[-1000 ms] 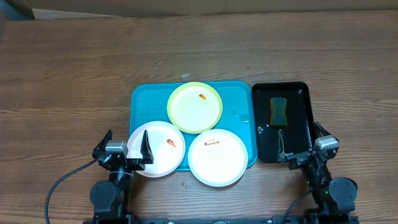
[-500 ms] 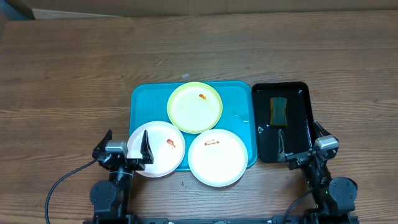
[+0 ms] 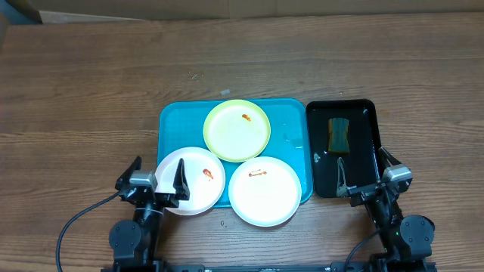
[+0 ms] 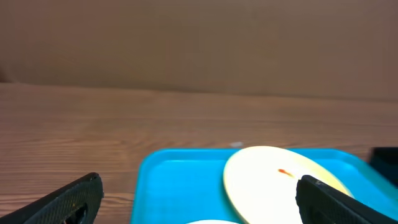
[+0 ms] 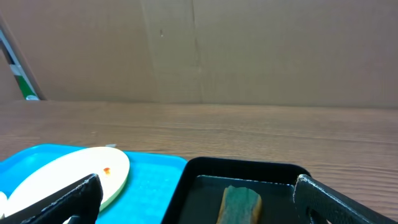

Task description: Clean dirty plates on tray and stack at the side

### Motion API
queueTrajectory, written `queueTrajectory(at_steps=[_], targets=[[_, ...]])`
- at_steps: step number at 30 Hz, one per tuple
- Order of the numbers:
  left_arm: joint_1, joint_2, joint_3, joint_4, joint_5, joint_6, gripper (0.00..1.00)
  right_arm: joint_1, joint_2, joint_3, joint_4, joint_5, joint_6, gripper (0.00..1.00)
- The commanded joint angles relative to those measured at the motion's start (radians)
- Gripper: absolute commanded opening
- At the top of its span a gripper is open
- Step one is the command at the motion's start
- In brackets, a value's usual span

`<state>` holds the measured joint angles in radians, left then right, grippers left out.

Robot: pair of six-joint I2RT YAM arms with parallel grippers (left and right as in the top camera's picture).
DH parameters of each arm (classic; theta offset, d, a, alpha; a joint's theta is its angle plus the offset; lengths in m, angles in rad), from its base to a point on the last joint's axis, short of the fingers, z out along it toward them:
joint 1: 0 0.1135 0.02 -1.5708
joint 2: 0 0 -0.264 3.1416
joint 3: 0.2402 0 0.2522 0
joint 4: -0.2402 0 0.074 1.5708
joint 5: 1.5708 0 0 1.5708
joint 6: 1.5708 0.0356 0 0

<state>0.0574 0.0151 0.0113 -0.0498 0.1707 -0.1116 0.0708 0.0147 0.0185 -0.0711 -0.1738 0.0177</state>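
turquoise plastic tray (image 3: 170, 125) holds three round plates (image 3: 237, 130).

We're looking at a robotics lab bench, a staged test station rather than a real kitchen. A wood-grain table (image 3: 91, 91) fills the overhead view, and plain brown cardboard sheeting (image 5: 249, 50) walls it off across the top of both wrist views. At the bottom edge of the overhead view sit two black robot arms, the left arm (image 3: 130, 238) and the right arm (image 3: 412, 233), with a loose black cable (image 3: 76, 225) curling off at lower left. The props are set neatly at centre: a turquoise tray (image 3: 170, 125), a black tray (image 3: 363, 113) and a sponge (image 3: 338, 134).
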Motion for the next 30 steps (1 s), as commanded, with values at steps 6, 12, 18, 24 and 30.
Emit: queueTrajectory(at_steps=[6,12,18,24,30], targets=[[-0.006,0.113,0.375,-0.166,0.140,0.014,1.00,-0.006,-0.008,0.054,-0.058,-0.057,0.229,1.00],[-0.006,0.488,0.723,-0.385,0.322,0.060,1.00,-0.006,0.130,0.322,-0.238,-0.035,0.245,1.00],[-0.006,0.808,0.953,-0.502,0.441,0.038,1.00,-0.006,0.497,0.669,-0.471,-0.030,0.214,1.00],[-0.007,0.992,0.970,-0.506,0.547,-0.026,1.00,-0.006,0.910,1.035,-0.734,-0.034,0.189,1.00],[-0.034,1.158,0.969,-0.673,0.397,-0.174,0.93,-0.006,1.151,1.201,-0.904,-0.034,0.188,0.98]])
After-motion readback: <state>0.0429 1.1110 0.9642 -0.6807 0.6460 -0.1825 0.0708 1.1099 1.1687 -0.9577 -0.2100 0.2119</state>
